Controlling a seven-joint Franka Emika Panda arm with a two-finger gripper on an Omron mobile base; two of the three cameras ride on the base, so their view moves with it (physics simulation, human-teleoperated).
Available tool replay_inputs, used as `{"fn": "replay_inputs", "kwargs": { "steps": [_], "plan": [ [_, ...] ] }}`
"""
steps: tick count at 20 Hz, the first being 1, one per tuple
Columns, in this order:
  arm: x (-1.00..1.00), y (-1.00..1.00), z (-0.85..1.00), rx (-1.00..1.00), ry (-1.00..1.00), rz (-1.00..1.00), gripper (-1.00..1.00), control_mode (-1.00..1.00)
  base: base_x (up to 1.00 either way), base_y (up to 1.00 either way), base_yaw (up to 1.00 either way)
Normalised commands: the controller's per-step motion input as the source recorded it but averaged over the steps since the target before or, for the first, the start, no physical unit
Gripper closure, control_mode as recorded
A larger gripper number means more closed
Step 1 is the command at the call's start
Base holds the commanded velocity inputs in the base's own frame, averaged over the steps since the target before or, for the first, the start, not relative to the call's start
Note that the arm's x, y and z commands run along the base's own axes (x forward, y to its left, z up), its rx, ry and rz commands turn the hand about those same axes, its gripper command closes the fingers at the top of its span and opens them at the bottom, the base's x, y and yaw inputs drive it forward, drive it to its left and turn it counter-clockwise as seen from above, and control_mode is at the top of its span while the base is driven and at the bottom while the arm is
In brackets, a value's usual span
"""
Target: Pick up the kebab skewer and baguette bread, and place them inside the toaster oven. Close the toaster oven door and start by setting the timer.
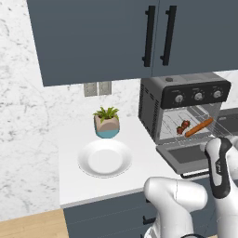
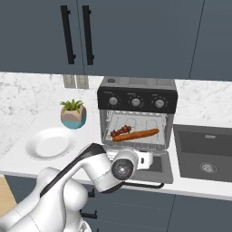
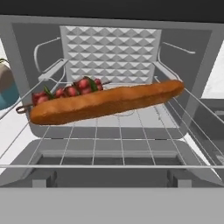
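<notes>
Baguette bread [image 3: 107, 101] beside kebab skewer [image 3: 65, 92] on rack

Orange-brown baguette bread [image 3: 107, 101], red-and-green kebab skewer [image 3: 70, 91], black-and-grey toaster oven [image 2: 137, 100], white plate [image 1: 104, 159]

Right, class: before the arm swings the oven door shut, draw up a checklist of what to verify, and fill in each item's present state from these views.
1. Baguette bread on the wire rack inside the toaster oven: not ok, the rack is slid out.
2. Kebab skewer on the rack behind the baguette: ok.
3. Both foods clear of the door's swing: not ok, the rack sticks out over the open door.
4. Toaster oven door shut: not ok, it is dropped open.
5. Gripper empty: ok.
6. Timer knob setting: cannot tell.
</notes>
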Motion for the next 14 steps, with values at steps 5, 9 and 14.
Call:
{"fn": "replay_inputs", "kwargs": {
  "steps": [5, 9, 14],
  "plan": [
    [0.0, 0.0, -0.26, 0.0, 0.0, 0.0, -1.0, -1.0, 0.0, 0.0, 0.0],
    [0.01, 0.0, -0.21, 0.0, 0.0, 0.0, -1.0, -1.0, 0.0, 0.0, 0.0],
    [0.12, 0.0, -0.03, 0.0, 0.0, 0.0, -1.0, -1.0, 0.0, 0.0, 0.0]
  ]
}}
